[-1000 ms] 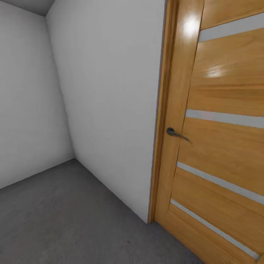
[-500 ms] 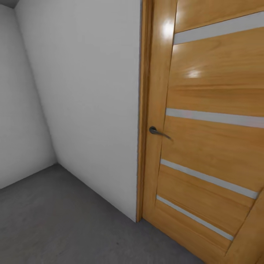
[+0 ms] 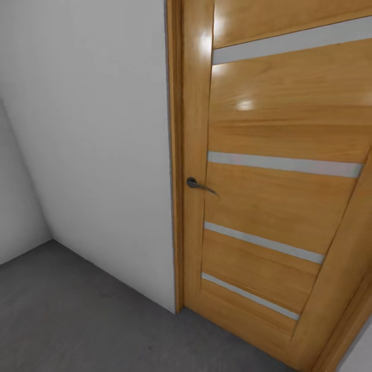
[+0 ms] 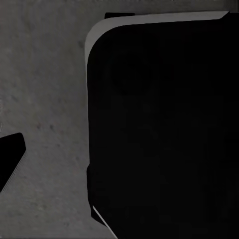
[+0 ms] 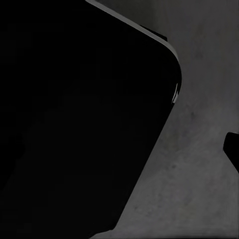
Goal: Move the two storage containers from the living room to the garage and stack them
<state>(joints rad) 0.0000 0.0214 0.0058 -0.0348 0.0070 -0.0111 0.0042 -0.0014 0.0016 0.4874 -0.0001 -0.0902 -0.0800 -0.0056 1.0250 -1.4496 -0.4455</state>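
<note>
Head view: a wooden door (image 3: 268, 196) with pale horizontal strips stands in its frame at the right, a dark lever handle (image 3: 199, 185) on its left edge. A plain grey-white wall (image 3: 98, 155) runs beside the frame and meets a second wall in a corner at the far left. Below lies the dark grey, speckled concrete floor (image 3: 77, 320). This matches the garage. Neither arm can be judged for pose from this view.

Left wrist view: a large black rounded body with a thin grey edge (image 4: 159, 124) occupies most of the frame; what it is cannot be determined. A small dark tip (image 4: 9, 158) enters at one edge. The concrete floor (image 4: 45, 89) lies behind. Whether the left fingers are apart or together cannot be told, nor whether they hold anything.

Right wrist view: a similar black rounded body (image 5: 79, 119) covers the greater part, with a small dark tip (image 5: 232, 149) at the opposite edge and the floor (image 5: 199, 194) beyond. The state of the right fingers cannot be told.

The location of the storage containers cannot be established from any view.
</note>
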